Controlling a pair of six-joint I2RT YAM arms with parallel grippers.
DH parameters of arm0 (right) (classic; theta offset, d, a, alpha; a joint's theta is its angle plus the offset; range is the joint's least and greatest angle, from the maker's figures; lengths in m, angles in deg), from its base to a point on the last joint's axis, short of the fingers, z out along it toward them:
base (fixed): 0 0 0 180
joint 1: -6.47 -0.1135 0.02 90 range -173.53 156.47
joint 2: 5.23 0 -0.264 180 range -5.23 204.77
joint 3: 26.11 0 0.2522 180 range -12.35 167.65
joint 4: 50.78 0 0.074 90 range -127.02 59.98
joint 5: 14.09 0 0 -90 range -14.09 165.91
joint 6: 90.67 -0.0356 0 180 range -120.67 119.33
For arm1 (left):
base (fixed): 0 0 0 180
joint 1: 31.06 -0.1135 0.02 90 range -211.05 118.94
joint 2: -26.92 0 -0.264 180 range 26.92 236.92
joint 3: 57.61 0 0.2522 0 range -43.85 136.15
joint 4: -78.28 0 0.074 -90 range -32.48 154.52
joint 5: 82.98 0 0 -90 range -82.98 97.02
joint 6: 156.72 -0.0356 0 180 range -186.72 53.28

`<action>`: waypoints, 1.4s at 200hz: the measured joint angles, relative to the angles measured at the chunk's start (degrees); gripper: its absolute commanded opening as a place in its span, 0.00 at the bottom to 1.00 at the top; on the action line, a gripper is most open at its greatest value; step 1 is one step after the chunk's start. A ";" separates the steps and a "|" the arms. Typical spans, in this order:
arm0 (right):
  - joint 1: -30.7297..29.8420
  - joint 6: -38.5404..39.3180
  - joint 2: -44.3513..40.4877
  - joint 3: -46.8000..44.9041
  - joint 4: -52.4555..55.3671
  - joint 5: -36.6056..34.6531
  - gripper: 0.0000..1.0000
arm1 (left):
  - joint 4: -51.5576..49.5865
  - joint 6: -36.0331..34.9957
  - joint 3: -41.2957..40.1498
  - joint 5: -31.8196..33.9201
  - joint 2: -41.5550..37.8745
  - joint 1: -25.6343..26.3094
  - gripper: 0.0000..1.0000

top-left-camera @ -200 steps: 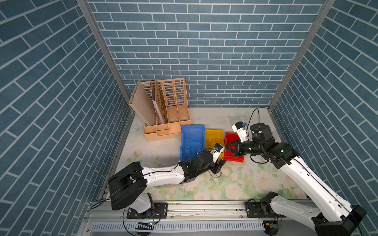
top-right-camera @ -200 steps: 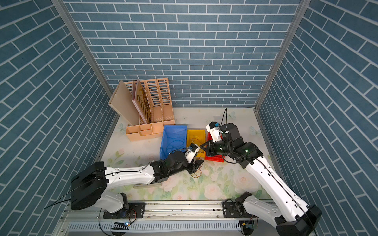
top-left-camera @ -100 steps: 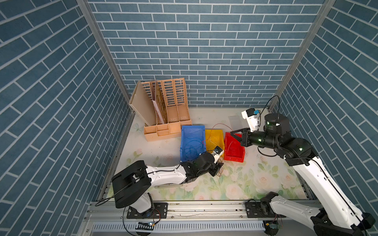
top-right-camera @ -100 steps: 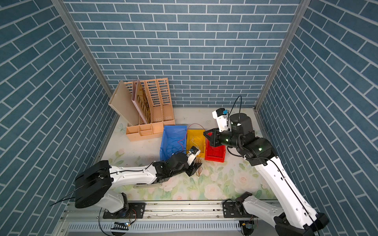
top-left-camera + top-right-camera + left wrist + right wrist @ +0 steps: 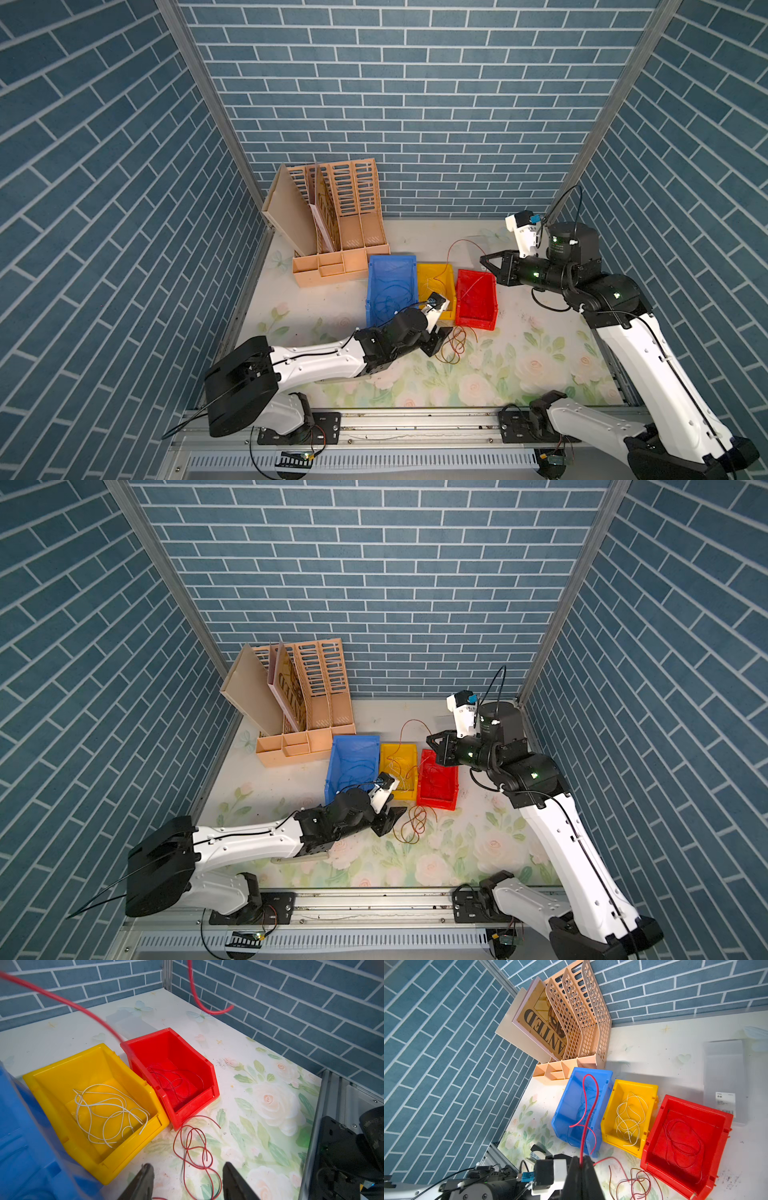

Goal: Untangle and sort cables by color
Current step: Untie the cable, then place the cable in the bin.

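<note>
Looks mostly sorted, with blue cables point(image 5: 386, 300) in the blue bin point(image 5: 564, 1105), whitish cables point(image 5: 108, 1108) in the yellow bin point(image 5: 133, 1082) and red cables point(image 5: 176, 1082) in the red bin point(image 5: 209, 1076), leaving one red cable point(image 5: 582, 1142) pinched in the clenched right gripper point(image 5: 580, 1162) and a red-brown tangle point(image 5: 190, 1148) on the table point(image 5: 259, 1068) between the left gripper's point(image 5: 187, 1166) spread jaws.

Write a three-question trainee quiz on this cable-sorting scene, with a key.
1. True or false: the right gripper is shut on a red cable.
2. Which colour of bin holds the white cables? A blue, B yellow, C red.
3. Fill in: on the table, just ahead of the open left gripper, lie loose ____.
Key: 1 true; 2 B, the yellow bin; 3 red-brown cable loops.
</note>
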 measured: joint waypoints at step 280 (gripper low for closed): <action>12.72 8.11 -0.02 -15.50 -1.03 -7.98 0.00 | -8.74 2.38 -5.79 3.41 -16.83 -0.02 0.81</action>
